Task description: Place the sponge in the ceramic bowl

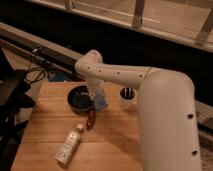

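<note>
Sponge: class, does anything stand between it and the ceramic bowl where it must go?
Nothing visible does. The sponge, held at the gripper, hangs beside the ceramic bowl; the white cup stands on the sponge's other side.

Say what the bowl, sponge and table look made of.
The bowl: glazed ceramic, probably; dark and glossy. The sponge, at the gripper beside the bowl's rim: soft foam, apparently; matte light blue. The table: wood; visible plank grain.
</note>
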`<state>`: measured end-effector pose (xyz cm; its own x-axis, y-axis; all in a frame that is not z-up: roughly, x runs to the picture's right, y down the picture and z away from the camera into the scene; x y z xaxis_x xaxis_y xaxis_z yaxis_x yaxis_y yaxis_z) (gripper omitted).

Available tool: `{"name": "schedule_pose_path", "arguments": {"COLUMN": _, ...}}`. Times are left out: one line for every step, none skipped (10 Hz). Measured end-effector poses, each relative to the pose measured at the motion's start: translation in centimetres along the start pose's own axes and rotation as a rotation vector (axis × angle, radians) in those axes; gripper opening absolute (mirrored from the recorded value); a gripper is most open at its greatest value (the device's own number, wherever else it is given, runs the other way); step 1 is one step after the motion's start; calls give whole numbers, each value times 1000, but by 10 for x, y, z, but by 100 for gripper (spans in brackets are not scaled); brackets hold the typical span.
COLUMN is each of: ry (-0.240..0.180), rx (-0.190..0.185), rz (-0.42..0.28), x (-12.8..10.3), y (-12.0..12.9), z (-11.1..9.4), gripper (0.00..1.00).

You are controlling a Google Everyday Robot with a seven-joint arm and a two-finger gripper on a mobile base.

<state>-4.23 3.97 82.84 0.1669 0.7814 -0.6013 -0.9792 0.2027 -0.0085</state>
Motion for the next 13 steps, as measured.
{"name": "schedule_pose_path", "arguments": {"ry": -7, "rx": -1, "rz": -18, "x": -7, "y": 13, "z": -7, "gripper": 2}}
{"name": "schedule_pose_path", "arguments": {"ry": -13, "rx": -2, "rz": -26, "x": -12, "y": 14, "z": -9, "gripper": 2}}
{"name": "schedule_pose_path", "arguments": {"ry": -23, "rx": -1, "rz": -35, "x": -21, "y": 16, "z": -11, "gripper": 2}}
{"name": "schedule_pose_path", "arguments": {"ry": -28, "rx": -8, "rz": -53, "x": -31, "y": 29, "z": -12, "gripper": 2}}
{"name": "schedule_pose_path", "arguments": {"ry": -34, "rx": -12, "rz": -69, "x": -39, "y": 43, "z": -15, "gripper": 2}}
{"name": "schedule_pose_path", "arguments": {"ry": -37, "rx": -15, "rz": -79, "x": -44, "y": 50, "z": -17, "gripper": 2}}
{"name": "schedule_pose_path", "arguments": {"ry": -40, "rx": -15, "rz": -85, "x": -48, "y": 52, "z": -18, "gripper": 2}}
{"name": "schedule_pose_path", "arguments": {"ry": -43, "rx": -11, "rz": -88, "x": -54, "y": 51, "z": -17, "gripper": 2}}
{"name": "schedule_pose_path", "arguments": {"ry": -45, "rx": -12, "rz": -92, "x": -56, "y": 53, "z": -17, "gripper": 6}}
{"name": "schedule_pose_path", "arguments": {"ry": -45, "rx": -11, "rz": -93, "x": -54, "y": 51, "z": -18, "gripper": 14}}
{"name": "schedule_pose_path", "arguments": {"ry": -46, "rx": -7, "rz": -90, "x": -53, "y": 48, "z": -19, "gripper": 25}}
{"name": "schedule_pose_path", "arguments": {"ry": -48, "rx": -10, "rz": -90, "x": -53, "y": 50, "z": -20, "gripper": 36}}
{"name": "schedule_pose_path", "arguments": {"ry": -50, "rx": -11, "rz": -92, "x": -54, "y": 52, "z": -21, "gripper": 44}}
